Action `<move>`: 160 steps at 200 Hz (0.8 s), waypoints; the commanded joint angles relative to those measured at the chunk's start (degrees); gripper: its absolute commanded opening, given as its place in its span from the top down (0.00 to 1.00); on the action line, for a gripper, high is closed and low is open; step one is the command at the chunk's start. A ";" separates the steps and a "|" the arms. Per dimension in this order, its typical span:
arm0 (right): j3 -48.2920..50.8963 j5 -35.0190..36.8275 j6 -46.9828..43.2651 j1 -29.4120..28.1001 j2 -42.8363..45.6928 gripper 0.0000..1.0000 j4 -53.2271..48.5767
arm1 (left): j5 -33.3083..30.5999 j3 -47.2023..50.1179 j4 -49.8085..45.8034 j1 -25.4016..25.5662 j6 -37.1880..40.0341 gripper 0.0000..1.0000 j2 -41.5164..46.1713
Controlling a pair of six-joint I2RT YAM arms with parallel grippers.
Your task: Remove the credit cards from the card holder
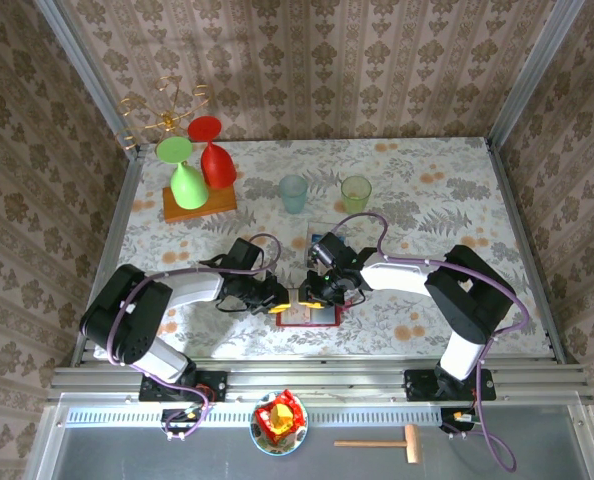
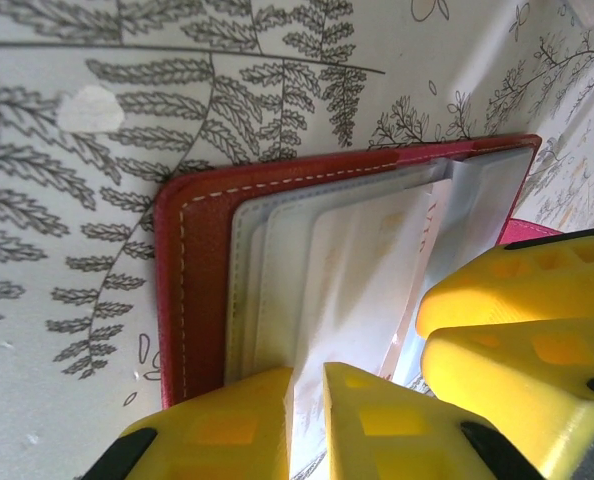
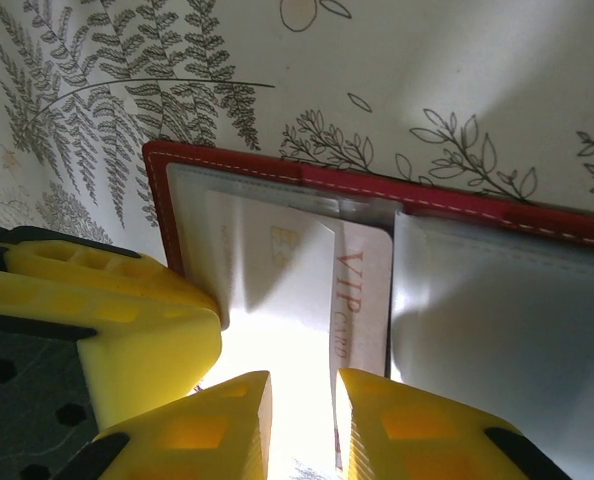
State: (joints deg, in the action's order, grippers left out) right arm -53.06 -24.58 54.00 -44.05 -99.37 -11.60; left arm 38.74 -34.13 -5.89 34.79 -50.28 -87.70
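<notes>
Left wrist view: left gripper (image 2: pixel 307 388) is part open over the red card holder (image 2: pixel 192 290); right gripper (image 3: pixel 303 392) is part open by a pale credit card (image 3: pixel 267 275) — likely thin, stiff, slippery; hold its exposed edge.

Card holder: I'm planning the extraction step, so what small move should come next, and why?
Probably the left claw should close on the open card holder: it is still part open there, while the right claw's fingers are still apart by the pale card.
</notes>
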 commanded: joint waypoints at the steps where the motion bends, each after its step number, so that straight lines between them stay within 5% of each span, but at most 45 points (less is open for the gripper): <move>1: -0.29 1.17 -0.65 -0.33 -0.81 0.76 -1.96 | -0.95 0.64 -1.18 -0.24 1.33 0.83 -0.89; 54: 0.54 -1.78 -0.07 -0.38 -0.78 0.76 3.07 | -1.12 0.64 -1.40 -0.34 1.42 0.83 -0.89; 160: -0.46 2.74 -1.26 -0.33 -1.18 0.76 -4.17 | -1.49 0.91 -2.37 -0.69 1.72 0.83 0.07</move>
State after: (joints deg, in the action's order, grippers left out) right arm -53.04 -24.95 53.91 -44.12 -100.68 -11.25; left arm 38.74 -34.13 -5.93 34.70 -49.84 -87.70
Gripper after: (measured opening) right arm 0.241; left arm 0.165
